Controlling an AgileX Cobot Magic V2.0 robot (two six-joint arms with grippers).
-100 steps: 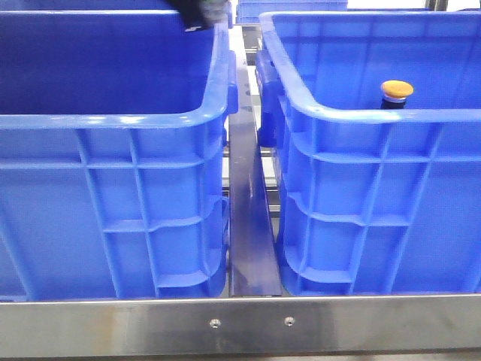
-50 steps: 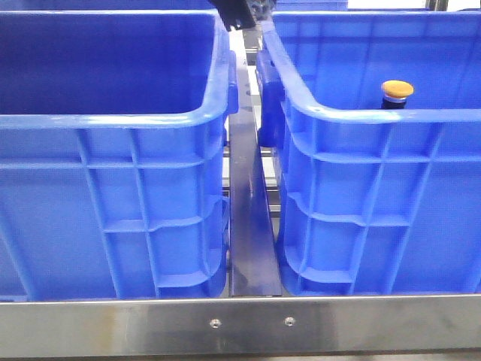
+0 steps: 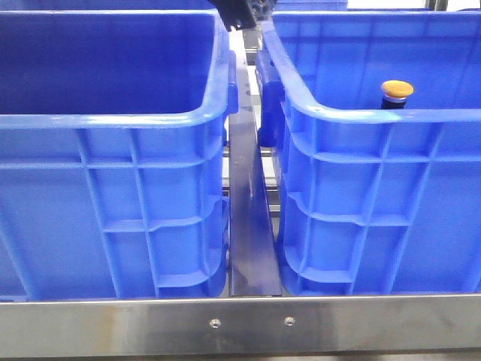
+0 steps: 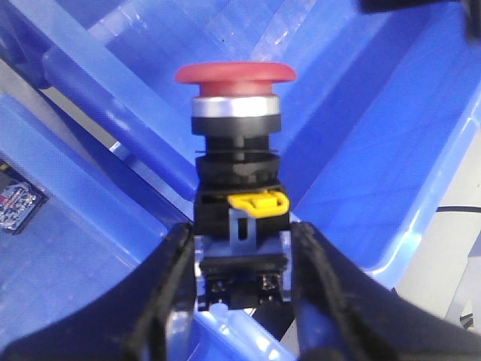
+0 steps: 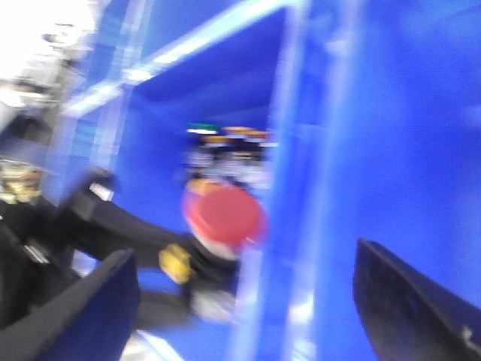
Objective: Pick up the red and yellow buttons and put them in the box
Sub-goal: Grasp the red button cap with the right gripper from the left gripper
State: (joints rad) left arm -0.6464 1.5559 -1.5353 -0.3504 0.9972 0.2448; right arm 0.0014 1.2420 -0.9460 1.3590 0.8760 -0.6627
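My left gripper is shut on the black body of the red button and holds it steeply tilted in the air over the rims of the blue bins. The right wrist view, which is blurred, shows the same red button in the left gripper's dark fingers next to a bin wall. My right gripper is open and empty, facing that button. The yellow button stands inside the right blue bin, behind its front rim. A dark gripper part shows at the top of the front view, between the bins.
The left blue bin stands beside the right one, with a narrow metal strip between them. A steel rail runs along the front. Several more buttons stand at the far end of a bin in the right wrist view.
The dark gripper part at the top of the front view has moved right, from over the left bin's back to the gap between the bins. The yellow button has not moved.
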